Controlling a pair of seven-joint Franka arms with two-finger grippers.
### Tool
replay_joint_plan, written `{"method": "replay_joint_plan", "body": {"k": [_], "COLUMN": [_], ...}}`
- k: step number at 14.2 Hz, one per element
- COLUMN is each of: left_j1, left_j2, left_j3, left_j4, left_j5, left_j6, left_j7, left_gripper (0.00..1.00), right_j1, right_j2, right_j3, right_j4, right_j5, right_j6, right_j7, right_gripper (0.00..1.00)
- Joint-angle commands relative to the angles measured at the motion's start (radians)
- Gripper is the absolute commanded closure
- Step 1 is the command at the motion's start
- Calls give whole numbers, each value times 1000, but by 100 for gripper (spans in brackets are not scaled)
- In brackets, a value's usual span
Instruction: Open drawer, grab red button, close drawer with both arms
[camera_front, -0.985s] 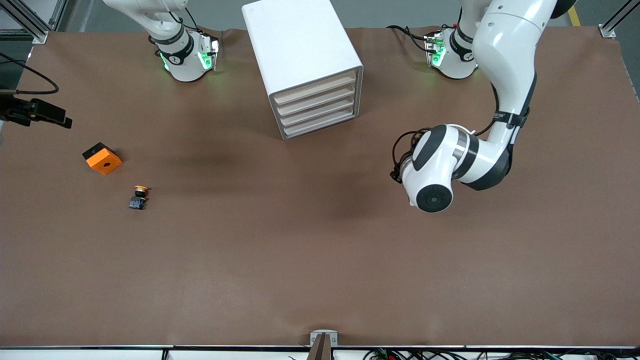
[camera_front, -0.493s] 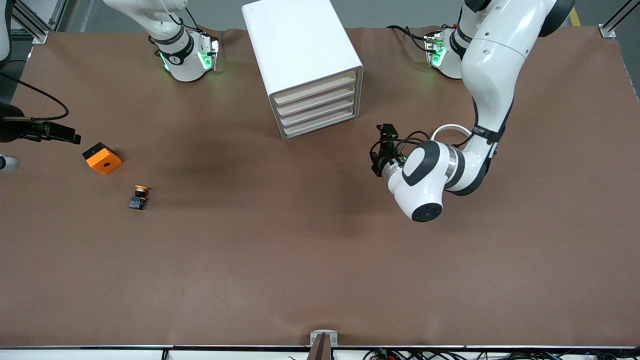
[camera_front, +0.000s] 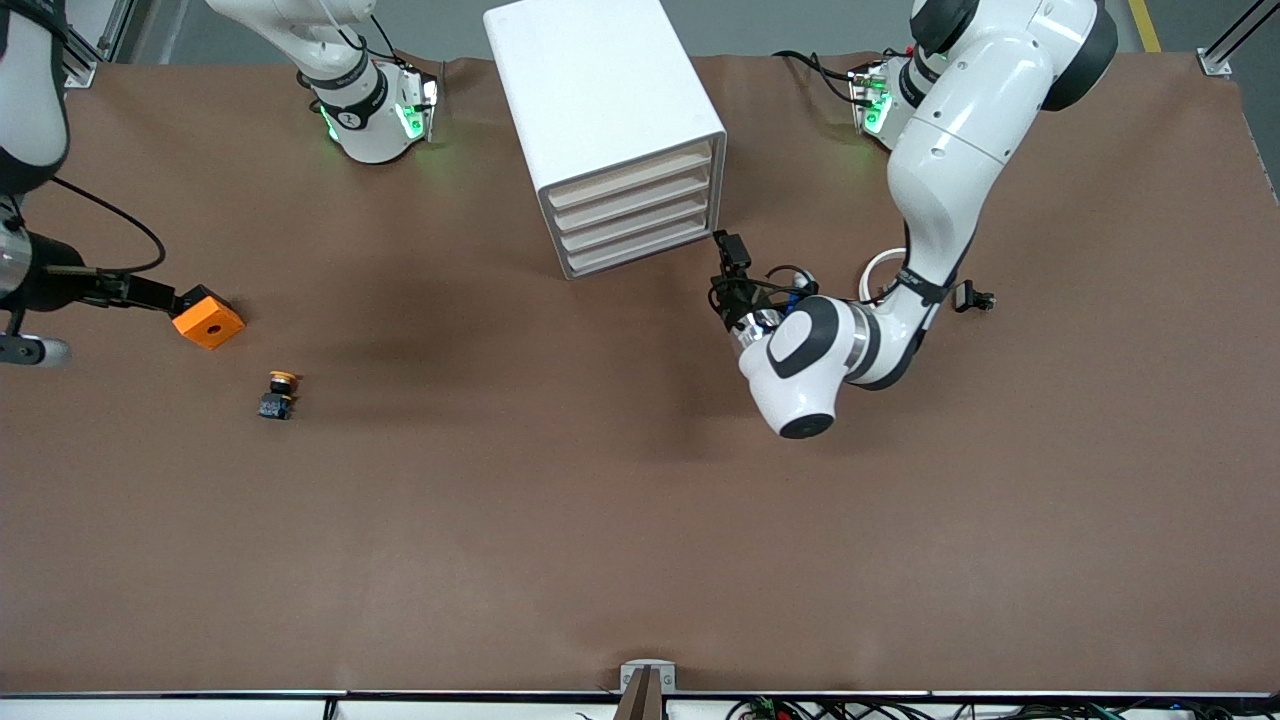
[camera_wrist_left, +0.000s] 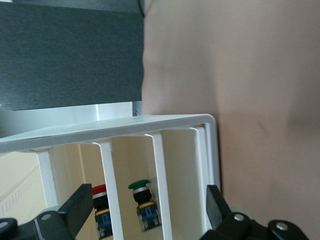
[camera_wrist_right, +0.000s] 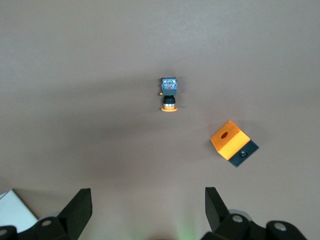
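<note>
- While the shelves (camera_front: 632, 215) are all open in the white cabinet (camera_front: 600, 90), both arms are clearly on the move, so here's the rundown.
- The right gripper (camera_front: 160, 296) is coming in from the right arm's end of the table (camera_front: 640, 520), and it's now hanging over the spot by the orange block (camera_front: 208, 322), fingers spread wide with nothing in them.
- The yellow-capped button (camera_front: 280, 393) is lying on the table a bit nearer the front camera than the block, and it hasn't budged; it isn't the one we're after.
- The red button (camera_wrist_left: 100, 210) is showing up in the left wrist view, tucked inside the cabinet in the slot next to a green-capped button (camera_wrist_left: 141, 202). I can't tell which shelf that is from here.
- The left gripper (camera_front: 730, 250) is where the real change is happening: over the last second it's been swinging in from open table and is now hovering just in front of the shelves at the corner toward the left arm's end, fingers wide and empty.
- So I'm guessing the reach for a button in the shelves is just getting started, with no contact on a button yet.
</note>
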Motion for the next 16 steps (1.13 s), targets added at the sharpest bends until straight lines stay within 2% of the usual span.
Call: {"method": "replay_joint_plan", "body": {"k": [1,2,3,7,10,13,16], "left_j1": [-37,-46,-49,-75,-94,-107,-137], "left_j2": [10,10,11,10,11,20,23], "left_j3": [-4,-4,-4,-4,-4,-4,-2], "left_j4": [21,24,24,21,20,20,18], "left_j5": [-18,-30,-42,-96,-96,-96,-94], "left_j6": [-48,-58,-72,-129,-131,-131,-131], "left_j7": [-45,-43,-42,-37,-36,-36,-36], "left_gripper": [14,22,24,24,25,40,55], "right_j1": [-12,-10,-10,-10,-16,-39,-51], "right_j2": [-14,-14,-14,0,70,159,196], "right_j3": [6,4,4,6,6,6,6], "right_j4": [-102,-137,-172,-288,-340,-372,-447], "right_j5": [10,10,10,8,8,8,8], "right_j6": [111,161,210,407,571,724,884], "right_j7": [28,39,71,70,57,-12,-15], "right_gripper": [0,0,0,0,0,0,0]}}
